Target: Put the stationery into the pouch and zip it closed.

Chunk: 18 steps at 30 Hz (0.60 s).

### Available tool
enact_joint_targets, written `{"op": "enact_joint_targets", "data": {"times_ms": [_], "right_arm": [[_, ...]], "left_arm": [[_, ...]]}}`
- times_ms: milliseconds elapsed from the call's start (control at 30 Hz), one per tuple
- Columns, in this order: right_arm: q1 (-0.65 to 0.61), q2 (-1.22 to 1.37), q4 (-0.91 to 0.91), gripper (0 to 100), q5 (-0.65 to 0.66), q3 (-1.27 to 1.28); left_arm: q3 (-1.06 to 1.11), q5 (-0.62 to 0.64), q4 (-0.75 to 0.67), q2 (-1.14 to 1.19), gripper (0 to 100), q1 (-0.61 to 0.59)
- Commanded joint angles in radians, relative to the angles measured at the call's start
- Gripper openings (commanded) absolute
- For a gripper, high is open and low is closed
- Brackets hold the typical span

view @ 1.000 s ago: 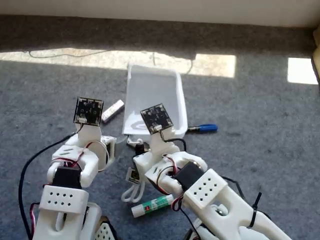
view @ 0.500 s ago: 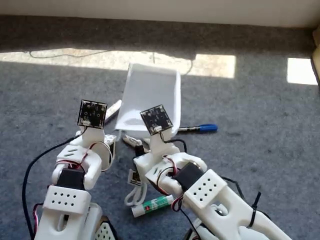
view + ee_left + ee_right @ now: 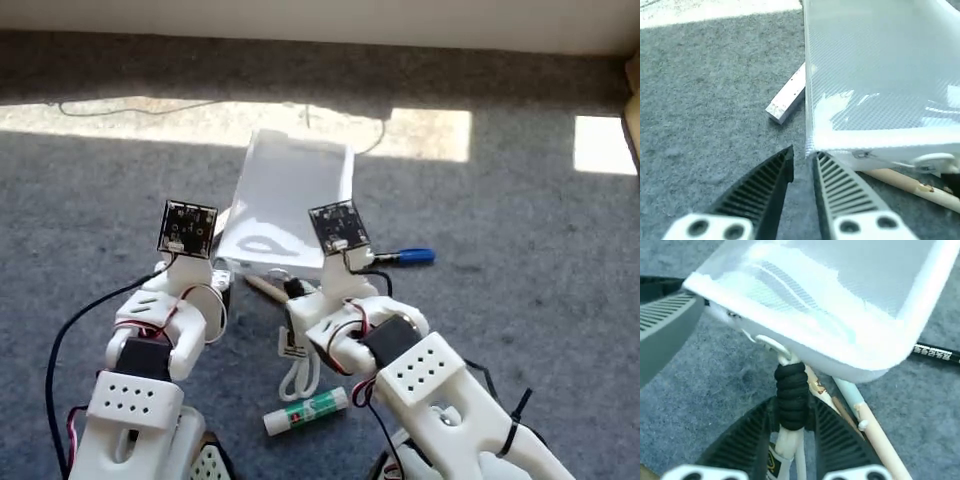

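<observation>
**Right gripper [image 3: 791, 408] clenched on the zip cord, left gripper [image 3: 803, 157] closed on the pouch corner**

Seen from its own wrist, the right gripper grasps the black wrap [image 3: 790, 392] of the cord that hangs from the zip pull of the white pouch [image 3: 285, 195]. One finger presses on each side of the wrap. The white cord [image 3: 298, 375] trails back from there along the carpet [image 3: 520, 300].

The left gripper has its jaws a little apart and holds the pouch between them. Its tips sit right at the pouch's near corner.

The pouch lies with its near end lifted off the carpet, between and ahead of the two arms. A wooden pencil [image 3: 910, 182] lies partly under its near edge. A white bar [image 3: 787, 95] lies against its side by the left arm. A blue-capped pen [image 3: 405, 257] lies on the other side, with its dark end reaching the pouch. The glue stick [image 3: 305, 410] lies beside the right arm, well apart from the pouch.
</observation>
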Motion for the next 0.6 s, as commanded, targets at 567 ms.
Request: {"op": "enact_joint_targets", "data": {"times_ms": [567], "right_arm": [[0.255, -0.039, -0.007, 0.4, 0.141, -0.01]], "left_arm": [[-0.019, -0.011, -0.021, -0.015, 6, -0.041]]}}
